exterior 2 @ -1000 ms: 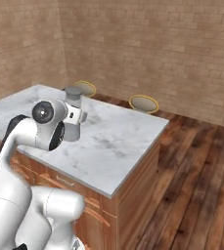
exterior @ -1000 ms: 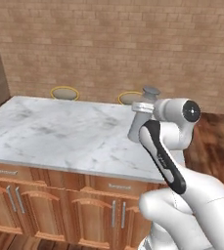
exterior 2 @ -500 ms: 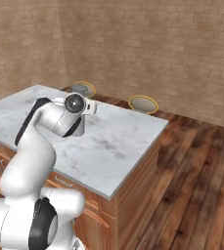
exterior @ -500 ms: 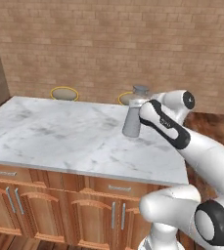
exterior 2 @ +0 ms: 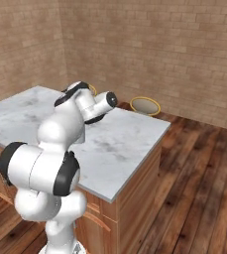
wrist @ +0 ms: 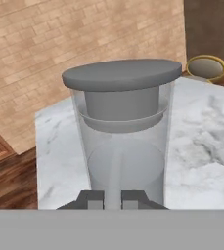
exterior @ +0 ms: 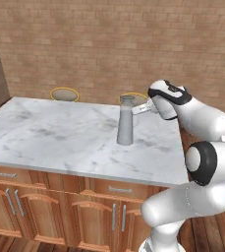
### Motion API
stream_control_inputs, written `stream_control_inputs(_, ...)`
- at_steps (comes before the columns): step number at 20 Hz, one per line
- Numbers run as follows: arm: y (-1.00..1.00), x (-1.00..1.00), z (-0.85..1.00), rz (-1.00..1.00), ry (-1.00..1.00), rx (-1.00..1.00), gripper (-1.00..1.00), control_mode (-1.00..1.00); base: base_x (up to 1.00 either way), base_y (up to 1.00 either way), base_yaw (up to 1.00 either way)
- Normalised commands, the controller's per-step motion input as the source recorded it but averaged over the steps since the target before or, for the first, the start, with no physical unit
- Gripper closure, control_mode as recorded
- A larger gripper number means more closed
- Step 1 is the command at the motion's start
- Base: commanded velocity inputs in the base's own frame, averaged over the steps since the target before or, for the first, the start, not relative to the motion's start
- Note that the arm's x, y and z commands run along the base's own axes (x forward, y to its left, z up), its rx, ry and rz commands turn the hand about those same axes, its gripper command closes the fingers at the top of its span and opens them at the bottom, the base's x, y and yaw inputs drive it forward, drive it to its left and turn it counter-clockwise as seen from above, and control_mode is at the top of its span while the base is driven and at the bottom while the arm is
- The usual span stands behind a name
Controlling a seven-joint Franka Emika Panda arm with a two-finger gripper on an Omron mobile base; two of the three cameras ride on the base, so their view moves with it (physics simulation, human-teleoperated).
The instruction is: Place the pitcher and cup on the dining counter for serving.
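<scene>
The tall grey pitcher (exterior: 126, 122) is held upright over the dining counter (exterior: 50, 133), right of its middle, and its base looks to be just above the marble. My gripper (exterior: 142, 108) reaches in from the right at the level of the pitcher's capped top. In the hand view the pitcher (wrist: 123, 122) is very close, and my gripper (wrist: 112, 197) is shut on a thin pale strip on its side. In the right base view my own arm hides the pitcher above the counter (exterior 2: 125, 144). The cup is out of view.
Two round yellow-rimmed objects (exterior: 64, 94) (exterior 2: 145, 104) sit just beyond the counter's far edge, in front of the brick wall. The counter's right edge (exterior: 180, 162) drops to wooden floor (exterior 2: 199, 188). Open marble lies left of the pitcher.
The pitcher has moved left and down towards the marble top. The arm has moved its hand slightly left and down, with its elbow raised and folded, still gripping the pitcher.
</scene>
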Motion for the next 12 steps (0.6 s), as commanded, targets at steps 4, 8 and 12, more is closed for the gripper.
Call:
stream_control_inputs(4, 0.29, 0.09, -0.28, 0.06, 0.00, 0.00, 1.00, -1.00, 0.00, 0.00, 0.00)
stream_control_inputs(8, 0.37, 0.38, -0.44, 0.01, -0.03, -0.04, 1.00, -1.00, 0.00, 0.00, 0.00)
stream_control_inputs(12, 0.33, 0.38, -0.24, 0.00, 0.00, 0.00, 1.00, -1.00, 0.00, 0.00, 0.00)
